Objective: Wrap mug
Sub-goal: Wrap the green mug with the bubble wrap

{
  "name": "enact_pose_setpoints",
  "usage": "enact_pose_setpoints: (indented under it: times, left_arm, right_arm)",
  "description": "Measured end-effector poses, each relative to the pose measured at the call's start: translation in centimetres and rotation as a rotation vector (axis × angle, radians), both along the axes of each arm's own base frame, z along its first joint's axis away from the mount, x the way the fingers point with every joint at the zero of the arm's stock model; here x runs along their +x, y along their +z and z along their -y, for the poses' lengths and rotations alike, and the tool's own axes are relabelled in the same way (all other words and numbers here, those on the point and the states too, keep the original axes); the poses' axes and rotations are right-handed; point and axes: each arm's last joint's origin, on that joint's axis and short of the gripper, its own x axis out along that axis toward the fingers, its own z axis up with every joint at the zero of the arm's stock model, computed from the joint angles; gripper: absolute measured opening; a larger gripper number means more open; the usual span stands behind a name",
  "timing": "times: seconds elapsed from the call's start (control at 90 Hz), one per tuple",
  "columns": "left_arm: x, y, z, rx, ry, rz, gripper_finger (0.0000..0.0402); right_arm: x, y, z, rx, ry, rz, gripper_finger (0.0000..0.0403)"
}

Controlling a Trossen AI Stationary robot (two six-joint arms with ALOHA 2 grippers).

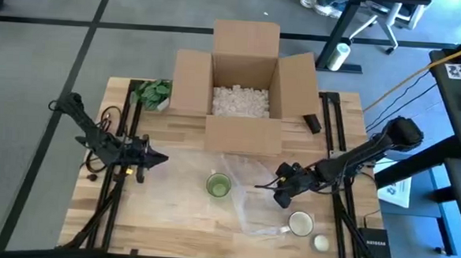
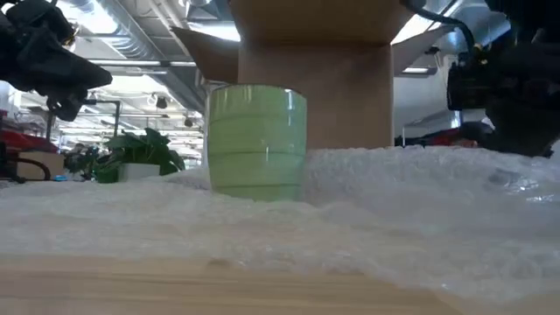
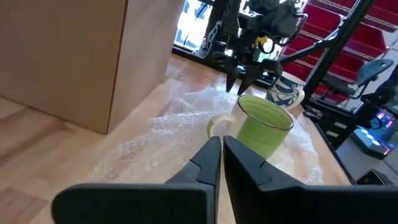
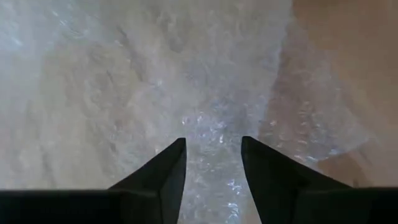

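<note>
Green mug upright, open end up, ribbed sides, pale handle visible in left wrist view. Stands on left part of bubble wrap, near table centre, in front of box. Mug unwrapped, nothing touching it. Bubble wrap clear, crinkled sheet lying mostly flat, spreading from mug toward table's right front; one edge rumpled and raised on right.

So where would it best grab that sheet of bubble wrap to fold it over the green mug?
Probably the bubble wrap's free edge on the right, from above: it lies flat with the green mug upright on it, and the right gripper hangs open over that side.
</note>
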Motion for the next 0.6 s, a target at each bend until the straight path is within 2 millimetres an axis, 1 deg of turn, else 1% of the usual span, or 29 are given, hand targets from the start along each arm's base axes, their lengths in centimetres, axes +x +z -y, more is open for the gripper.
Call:
enact_pose_setpoints:
  times: [0.067, 0.133, 0.178, 0.222, 0.389, 0.511, 0.6]
  left_arm:
    - [0.0, 0.0, 0.0, 0.0, 0.0, 0.0, 0.0]
    - [0.0, 0.0, 0.0, 0.0, 0.0, 0.0, 0.0]
    - [0.0, 0.0, 0.0, 0.0, 0.0, 0.0, 0.0]
    - [0.0, 0.0, 0.0, -0.005, 0.0, 0.001, 0.0]
    - [0.0, 0.0, 0.0, -0.012, 0.001, 0.001, 0.0]
    - [0.0, 0.0, 0.0, -0.011, 0.001, 0.001, 0.0]
    - [0.0, 0.0, 0.0, -0.01, 0.001, 0.001, 0.0]
  right_arm:
    - [0.2, -0.1, 0.1, 0.019, 0.006, -0.002, 0.0094]
    - [0.3, -0.1, 0.2, 0.021, 0.021, -0.001, 0.0055]
    - [0.5, 0.1, 0.1, 0.023, 0.037, 0.029, 0.0025]
    - [0.8, 0.2, 0.1, 0.016, 0.046, 0.063, 0.0011]
    - [1.8, 1.2, 0.2, -0.008, 0.06, 0.139, 0.0003]
    - [2.7, 2.5, -0.2, -0.026, 0.093, 0.189, 0.0001]
    - [3.5, 3.9, -0.5, -0.049, 0.122, 0.242, 0.0]
